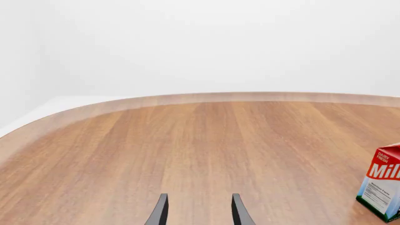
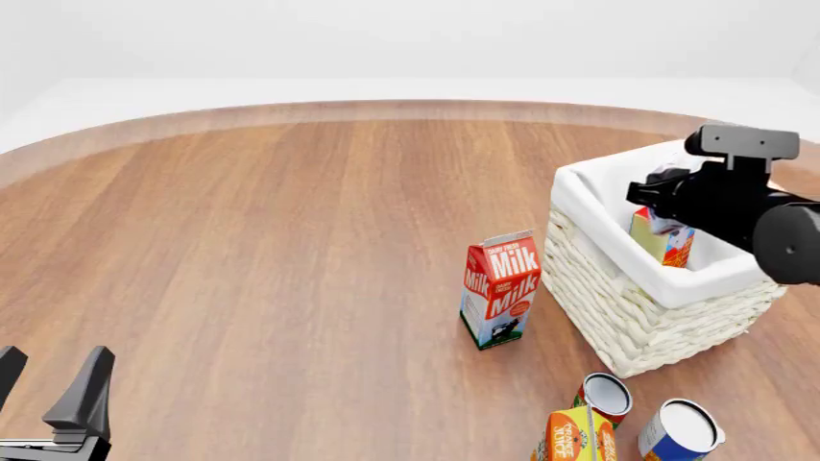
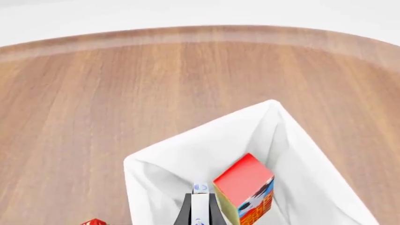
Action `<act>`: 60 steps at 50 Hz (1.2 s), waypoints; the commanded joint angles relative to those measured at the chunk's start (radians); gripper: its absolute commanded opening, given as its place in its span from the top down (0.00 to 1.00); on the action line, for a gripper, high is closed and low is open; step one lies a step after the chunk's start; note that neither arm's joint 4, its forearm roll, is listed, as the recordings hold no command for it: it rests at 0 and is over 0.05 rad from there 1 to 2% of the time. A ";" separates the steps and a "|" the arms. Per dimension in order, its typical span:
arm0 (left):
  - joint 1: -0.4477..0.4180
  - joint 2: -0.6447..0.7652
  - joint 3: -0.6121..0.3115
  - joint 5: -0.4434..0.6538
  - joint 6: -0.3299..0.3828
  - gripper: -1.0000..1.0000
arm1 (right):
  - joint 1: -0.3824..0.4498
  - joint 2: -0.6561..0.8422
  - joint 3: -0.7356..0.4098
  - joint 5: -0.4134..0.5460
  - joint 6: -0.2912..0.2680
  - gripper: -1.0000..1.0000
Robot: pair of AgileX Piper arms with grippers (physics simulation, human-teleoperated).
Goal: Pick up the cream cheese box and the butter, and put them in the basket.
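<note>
Right wrist view: right gripper [image 3: 198, 206] pinching small white-blue box inside basket [image 3: 156, 168], beside butter [image 3: 245, 187]. Lower a little, release gently. Left gripper [image 1: 198, 211] spread, idle.

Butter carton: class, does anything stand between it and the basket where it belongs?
Nothing visible does: the butter already sits tilted inside the basket, beside the right hand, which grips a small white box.

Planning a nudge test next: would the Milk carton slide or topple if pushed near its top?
The Milk carton would probably tip: it stands tall on a small base. The smooth wooden table may let it slide if pushed low. It looks rigid, likely light.
</note>
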 commanded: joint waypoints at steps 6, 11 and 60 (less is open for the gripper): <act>0.000 0.000 0.000 0.000 0.000 0.00 | 0.004 0.017 -0.006 -0.008 0.004 1.00; 0.000 0.000 0.000 0.000 0.000 0.00 | 0.004 0.017 -0.003 -0.010 0.000 0.00; 0.000 0.000 0.000 0.000 0.000 0.00 | 0.125 -0.441 -0.052 0.305 -0.042 0.00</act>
